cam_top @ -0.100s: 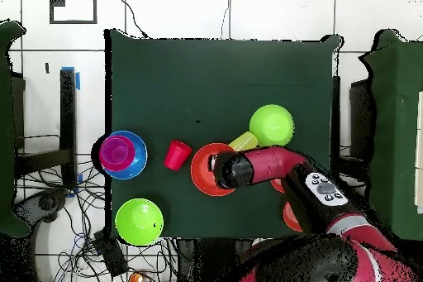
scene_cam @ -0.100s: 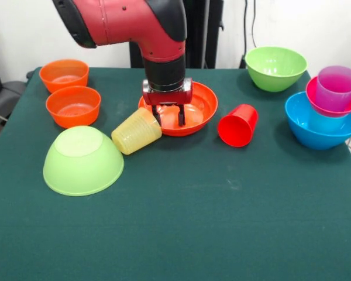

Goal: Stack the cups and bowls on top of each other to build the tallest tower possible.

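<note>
My gripper [scene_cam @ -0.100s: 168, 117] hangs open over the wide orange bowl [scene_cam @ -0.100s: 199, 105], its fingertips down inside the bowl with nothing between them. A yellow cup [scene_cam @ -0.100s: 137, 131] lies on its side against the bowl's left rim, close to the left finger [scene_cam @ -0.100s: 157, 115]. On the bowl's right, a red cup [scene_cam @ -0.100s: 238, 125] also lies on its side. At the far right stands a stack: blue bowl [scene_cam @ -0.100s: 316, 132], light blue cup [scene_cam @ -0.100s: 326, 122], magenta bowl [scene_cam @ -0.100s: 316, 99], purple cup [scene_cam @ -0.100s: 337, 86]. In the overhead view the arm [cam_top @ -0.100s: 248, 168] hides the gripper above the orange bowl [cam_top @ -0.100s: 201, 173].
One lime green bowl [scene_cam @ -0.100s: 83, 159] sits upside down at front left, and another [scene_cam @ -0.100s: 275, 67] stands upright at the back right. Two small orange bowls [scene_cam @ -0.100s: 64, 74] [scene_cam @ -0.100s: 74, 106] stand at the back left. The table [scene_cam @ -0.100s: 210, 222] has a dark green cloth.
</note>
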You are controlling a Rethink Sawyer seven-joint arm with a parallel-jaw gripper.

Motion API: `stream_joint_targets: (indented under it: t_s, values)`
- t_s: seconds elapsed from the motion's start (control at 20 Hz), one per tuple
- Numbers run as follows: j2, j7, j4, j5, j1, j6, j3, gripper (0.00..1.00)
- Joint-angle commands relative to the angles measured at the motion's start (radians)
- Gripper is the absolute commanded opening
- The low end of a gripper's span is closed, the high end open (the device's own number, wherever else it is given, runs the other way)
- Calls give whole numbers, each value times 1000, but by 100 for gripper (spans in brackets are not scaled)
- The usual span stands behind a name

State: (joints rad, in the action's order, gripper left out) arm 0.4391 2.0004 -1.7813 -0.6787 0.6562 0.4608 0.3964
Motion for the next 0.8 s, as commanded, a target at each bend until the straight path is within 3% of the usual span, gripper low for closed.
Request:
stream_joint_targets:
  t_s: [0.05,0.8]
  values:
    - [-257,-327,247,-255,64,-2,-18,100]
    - [-239,-281,260,-360,58,42,0,100]
